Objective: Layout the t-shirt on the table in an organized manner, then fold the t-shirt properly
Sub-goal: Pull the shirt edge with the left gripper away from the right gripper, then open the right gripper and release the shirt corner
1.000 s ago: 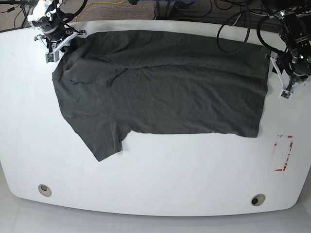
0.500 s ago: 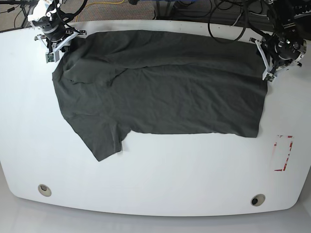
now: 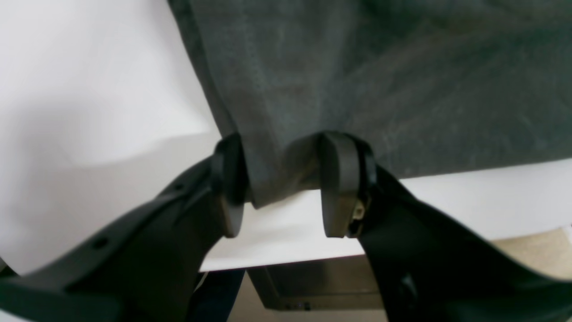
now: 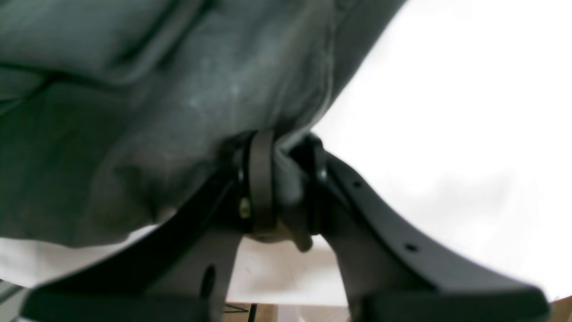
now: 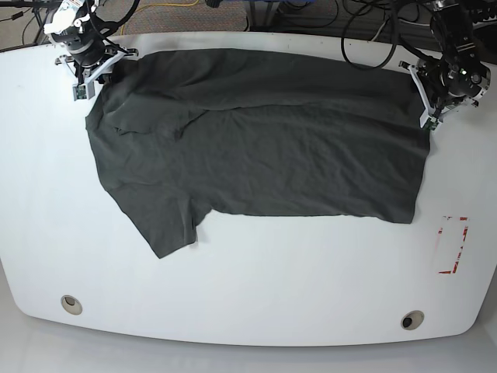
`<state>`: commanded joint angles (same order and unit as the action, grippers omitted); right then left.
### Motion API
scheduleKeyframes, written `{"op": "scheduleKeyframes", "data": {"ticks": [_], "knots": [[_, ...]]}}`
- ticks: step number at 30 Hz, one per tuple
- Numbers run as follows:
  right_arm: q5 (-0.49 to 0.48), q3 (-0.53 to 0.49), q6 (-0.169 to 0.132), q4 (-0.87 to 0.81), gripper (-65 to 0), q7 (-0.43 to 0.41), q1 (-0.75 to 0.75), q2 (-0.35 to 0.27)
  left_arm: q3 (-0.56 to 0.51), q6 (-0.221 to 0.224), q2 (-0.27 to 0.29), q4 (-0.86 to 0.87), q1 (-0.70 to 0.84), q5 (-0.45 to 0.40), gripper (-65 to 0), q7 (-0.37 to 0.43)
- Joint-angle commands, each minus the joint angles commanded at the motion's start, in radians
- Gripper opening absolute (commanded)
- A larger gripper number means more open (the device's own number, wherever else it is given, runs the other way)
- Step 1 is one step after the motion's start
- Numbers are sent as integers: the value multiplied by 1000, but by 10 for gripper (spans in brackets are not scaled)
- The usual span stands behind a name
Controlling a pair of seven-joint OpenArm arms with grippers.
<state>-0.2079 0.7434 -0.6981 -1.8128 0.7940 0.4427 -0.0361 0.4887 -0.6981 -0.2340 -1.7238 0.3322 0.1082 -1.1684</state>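
The t-shirt (image 5: 256,140) lies spread across the far half of the bench (image 5: 248,287), and the step in hand looks like taking its two far corners: the right pincer (image 4: 281,188) is pinching a bunch of cloth, while the left pincer (image 3: 279,183) stands spread astride the hem corner and should, I judge, press together low on the fabric before any pull. One sleeve (image 5: 167,225) trails forward; the red-outlined mark (image 5: 453,245) and grommet holes (image 5: 71,304) lie clear of the cloth
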Motion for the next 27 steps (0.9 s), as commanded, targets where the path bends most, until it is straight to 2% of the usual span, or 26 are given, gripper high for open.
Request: {"op": "scheduleKeyframes", "data": {"ticks": [1,3,6,18,21,25,27], "knots": [[0,0,0,0,-542,0,0,0,5,0,0,0,0,0,-417,0],[0,0,0,0,-542,0,8,0,29,0,2,2,12,0,-489,-2],[0,0,0,-2,-542,0,25,0,34,0,2,-2,23,0,-549,-2],[0,14,0,-3,-542,-2,64,3,46,0,-11,-5,98,6,-537,-2],[0,15,0,-3,-536,0,68,3,48,0,-11,-5,106,6,-494,-2],[0,15,0,-6,-528,0,78,3,77,0,-11,-38,114,5,-372,-3],[0,15,0,-15,-490,0,78,3,87,0,-11,-69,121,3,-329,-8]]}}
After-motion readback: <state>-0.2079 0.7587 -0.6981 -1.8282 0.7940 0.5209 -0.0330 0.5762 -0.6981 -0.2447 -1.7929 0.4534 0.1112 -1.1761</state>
